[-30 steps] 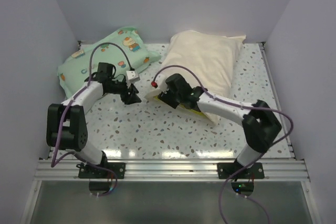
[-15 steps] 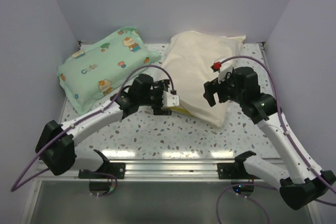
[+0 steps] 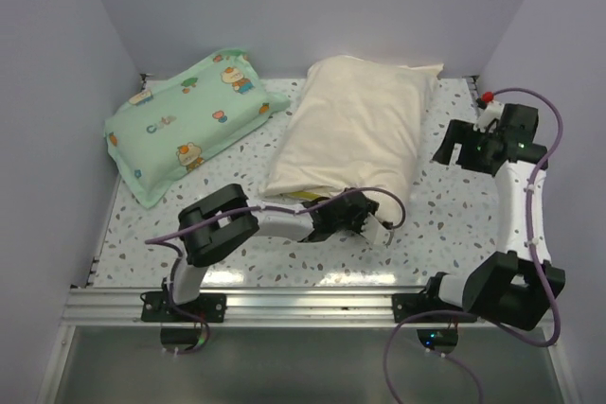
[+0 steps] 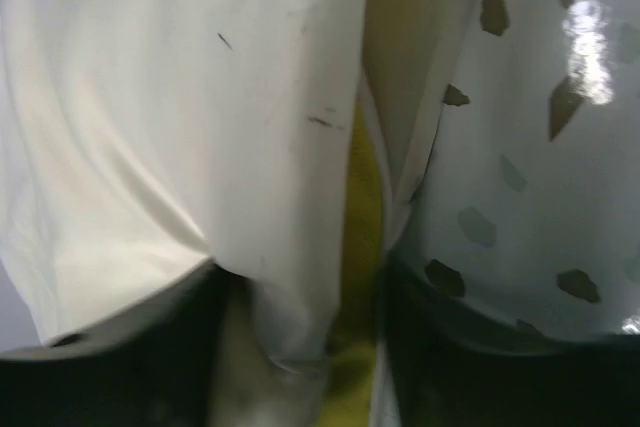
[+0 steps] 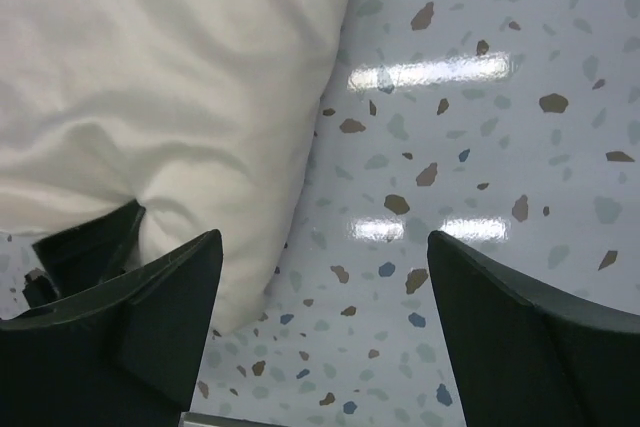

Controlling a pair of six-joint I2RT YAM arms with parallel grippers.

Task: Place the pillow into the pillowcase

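The cream pillowcase (image 3: 355, 125) lies at the table's middle back, plump, with the pillow inside it. Only the pillow's olive-yellow edge (image 3: 305, 199) shows at the near open end. My left gripper (image 3: 371, 226) is at that end's right corner. In the left wrist view its dark fingers close round a fold of the pillowcase (image 4: 150, 147) beside the yellow edge (image 4: 362, 237). My right gripper (image 3: 453, 150) is open and empty over bare table, right of the pillowcase. In the right wrist view (image 5: 323, 242) the pillowcase's side (image 5: 150, 77) lies to its left.
A mint-green cartoon-print pillow (image 3: 185, 125) lies at the back left. The speckled table (image 3: 284, 253) has walls on the left, back and right. A metal rail runs along the near edge.
My left gripper has slid right along the pillowcase's near end to its right corner. My right arm has swung away from the pillowcase to the right side. Less yellow edge shows.
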